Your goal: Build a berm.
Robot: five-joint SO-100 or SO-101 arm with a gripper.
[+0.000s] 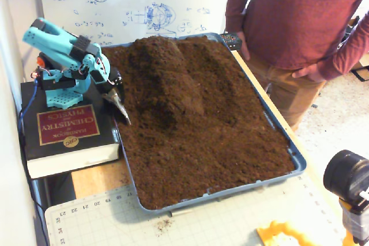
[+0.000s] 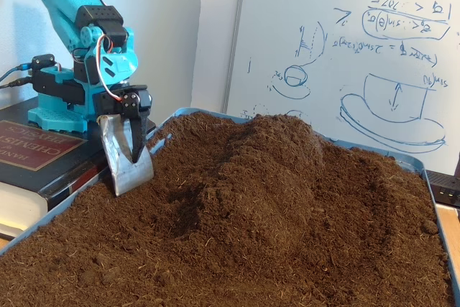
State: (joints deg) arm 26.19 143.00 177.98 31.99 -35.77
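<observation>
The berm [image 1: 166, 76] is a rounded ridge of dark brown soil running from the tray's far edge toward its middle; in the low fixed view the berm [image 2: 277, 159] peaks near the centre. My gripper [image 1: 117, 95] is shut on a metal scoop [image 1: 122, 109] at the tray's left edge, left of the ridge. In the low fixed view the gripper [image 2: 135, 150] points down. There the scoop [image 2: 126, 167] stands nearly upright with its lower edge in the soil.
Soil fills a blue tray [image 1: 283, 137]. The arm's base stands on a thick book [image 1: 66, 129] to its left. A person [image 1: 294, 21] stands at the tray's right side. A black camera [image 1: 349, 181] and a cutting mat [image 1: 230, 223] lie in front. A shallow hollow [image 2: 183, 203] lies beside the ridge.
</observation>
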